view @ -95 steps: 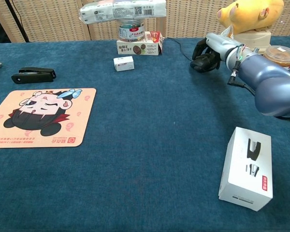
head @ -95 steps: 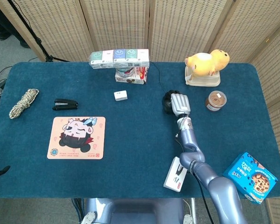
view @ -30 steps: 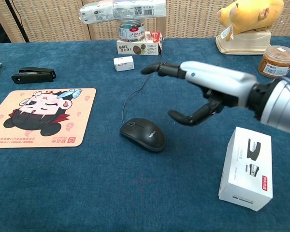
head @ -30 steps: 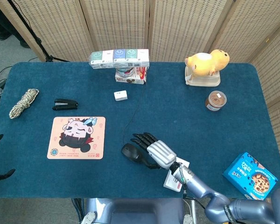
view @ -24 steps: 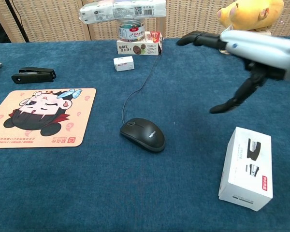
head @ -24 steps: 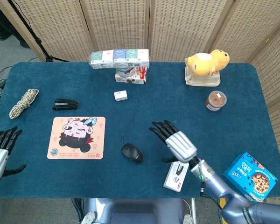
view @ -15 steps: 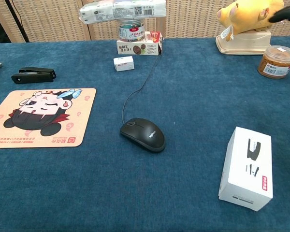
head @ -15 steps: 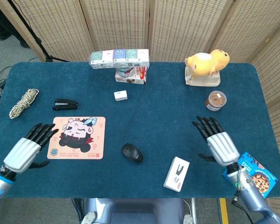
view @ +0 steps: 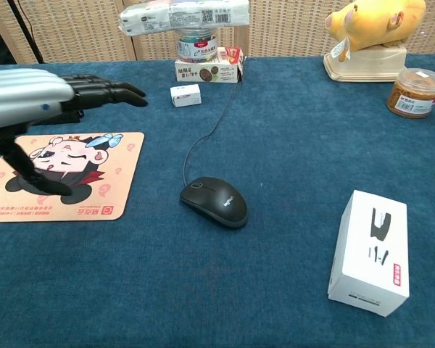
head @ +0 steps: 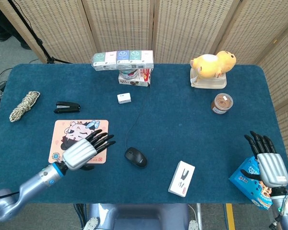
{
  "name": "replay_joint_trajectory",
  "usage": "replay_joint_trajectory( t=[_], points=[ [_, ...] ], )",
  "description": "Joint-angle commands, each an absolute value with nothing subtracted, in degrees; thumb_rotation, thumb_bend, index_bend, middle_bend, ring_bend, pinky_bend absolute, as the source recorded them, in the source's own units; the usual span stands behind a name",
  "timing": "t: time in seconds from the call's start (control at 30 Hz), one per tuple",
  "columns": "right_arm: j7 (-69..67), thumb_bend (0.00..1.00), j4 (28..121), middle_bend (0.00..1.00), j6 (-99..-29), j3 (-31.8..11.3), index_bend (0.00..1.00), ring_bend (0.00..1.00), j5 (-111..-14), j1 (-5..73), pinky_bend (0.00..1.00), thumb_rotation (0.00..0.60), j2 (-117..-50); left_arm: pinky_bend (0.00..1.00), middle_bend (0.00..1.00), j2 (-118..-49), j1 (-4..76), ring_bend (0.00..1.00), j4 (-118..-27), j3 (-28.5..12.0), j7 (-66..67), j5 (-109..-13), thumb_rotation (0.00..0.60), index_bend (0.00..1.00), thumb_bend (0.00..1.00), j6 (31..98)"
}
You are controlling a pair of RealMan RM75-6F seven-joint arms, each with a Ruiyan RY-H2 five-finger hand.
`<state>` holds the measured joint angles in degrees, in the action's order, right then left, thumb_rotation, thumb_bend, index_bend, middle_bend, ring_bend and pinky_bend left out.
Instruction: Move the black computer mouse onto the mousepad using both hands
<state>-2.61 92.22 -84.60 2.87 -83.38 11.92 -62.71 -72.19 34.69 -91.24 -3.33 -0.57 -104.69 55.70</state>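
The black computer mouse (head: 136, 157) (view: 214, 201) lies on the blue table, its cord running back toward the boxes. The mousepad (head: 78, 141) (view: 61, 185), pink with a cartoon face, lies to the mouse's left. My left hand (head: 84, 150) (view: 36, 101) hovers over the pad's right part, fingers spread and pointing toward the mouse, holding nothing. My right hand (head: 267, 164) is far off at the table's right front, over the blue cookie box (head: 253, 179), fingers apart and empty. The chest view does not show it.
A white box (head: 181, 178) (view: 369, 251) lies right of the mouse. A black stapler (head: 67, 107), a rope coil (head: 24, 106), a small white box (head: 124, 98), stacked packs (head: 123, 61), a yellow plush (head: 211, 65) and a jar (head: 222, 103) stand further back.
My right hand has let go of the mouse and drawn back to the right front edge. My left hand has come in from the left and now hovers over the mousepad.
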Motion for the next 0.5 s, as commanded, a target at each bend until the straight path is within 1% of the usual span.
replay_joint_trajectory(
  t=[0.03,0.17,0.3,0.5],
  points=[
    [-4.23,0.00,91.98,0.00,-85.56,2.37,0.00,0.00,-83.48,10.76,0.00,0.600,-61.99,0.04,0.00,-76.73,38.56,0.00,-90.75,-5.03,3.04,-101.96,0.600,0.01,0.00,51.27],
    [-4.78,0.00,91.90,0.00,-87.11,0.78,0.00,0.00,-83.47,9.94,0.00,0.600,-60.80,0.10,0.00,-81.26,42.17,0.00,-89.34,-6.41,6.13,-98.93,0.600,0.03,0.00,46.93],
    [-6.16,0.00,91.28,0.00,-86.99,-0.46,0.00,0.00,-82.60,9.37,0.00,0.600,-60.61,0.11,0.00,-84.94,44.63,0.00,-87.36,-7.22,9.35,-95.02,0.600,0.03,0.00,43.31],
    [-6.63,0.00,90.68,0.00,-85.81,-1.41,0.00,0.00,-82.28,9.15,0.00,0.600,-60.74,0.11,0.00,-88.44,46.81,0.01,-84.54,-7.64,12.30,-90.86,0.600,0.04,0.00,41.12]
  ],
)
